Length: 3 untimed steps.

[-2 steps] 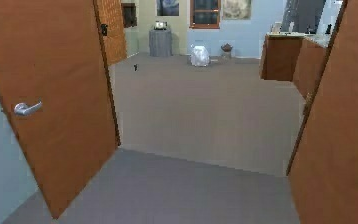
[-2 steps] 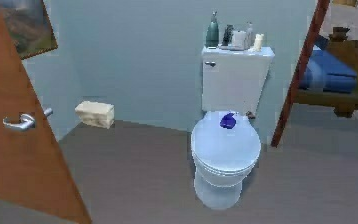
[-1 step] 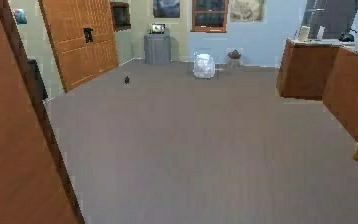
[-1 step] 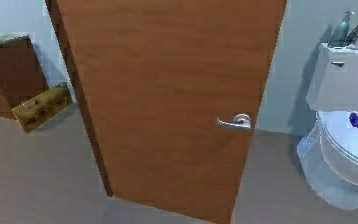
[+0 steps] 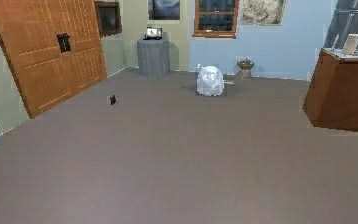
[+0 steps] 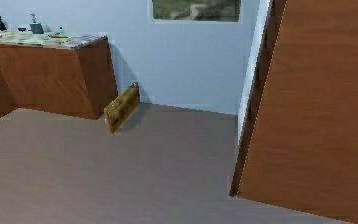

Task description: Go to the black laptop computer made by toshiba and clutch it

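Note:
A small dark open laptop [image 5: 153,34] stands on a grey cabinet [image 5: 153,57] against the far wall, left of the middle of the forward view. A wide stretch of bare brown floor [image 5: 177,160] lies between me and that cabinet.
Tall wooden doors [image 5: 52,45] line the forward view's left, with a small black object [image 5: 112,99] on the floor near them. A white bag [image 5: 210,80] and a small pot [image 5: 246,67] sit near the far wall. A wooden counter [image 5: 339,90] [image 6: 47,75] carries small items; a flat wooden panel [image 6: 121,107] stands on the floor beside it. A large wooden door [image 6: 307,110] stands close by.

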Available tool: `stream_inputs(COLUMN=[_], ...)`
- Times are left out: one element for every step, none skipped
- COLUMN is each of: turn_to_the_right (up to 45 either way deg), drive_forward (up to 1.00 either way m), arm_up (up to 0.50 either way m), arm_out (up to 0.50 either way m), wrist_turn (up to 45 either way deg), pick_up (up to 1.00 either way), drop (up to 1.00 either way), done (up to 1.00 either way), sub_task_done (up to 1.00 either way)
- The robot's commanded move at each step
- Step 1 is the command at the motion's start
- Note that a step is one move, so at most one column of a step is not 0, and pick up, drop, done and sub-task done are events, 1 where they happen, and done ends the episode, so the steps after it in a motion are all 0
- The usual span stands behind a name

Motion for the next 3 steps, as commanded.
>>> stream_inputs(turn_to_the_right=[0.0, -3.0, 0.0], drive_forward=[1.00, 0.00, 1.00], arm_up=[0.00, 0.00, 0.00], arm_out=[0.00, 0.00, 0.00], wrist_turn=[0.0, 0.0, 0.0], pick_up=[0.00, 0.00, 0.00], drop=[0.00, 0.00, 0.00], done=[0.00, 0.00, 0.00], sub_task_done=[0.00, 0.00, 0.00])
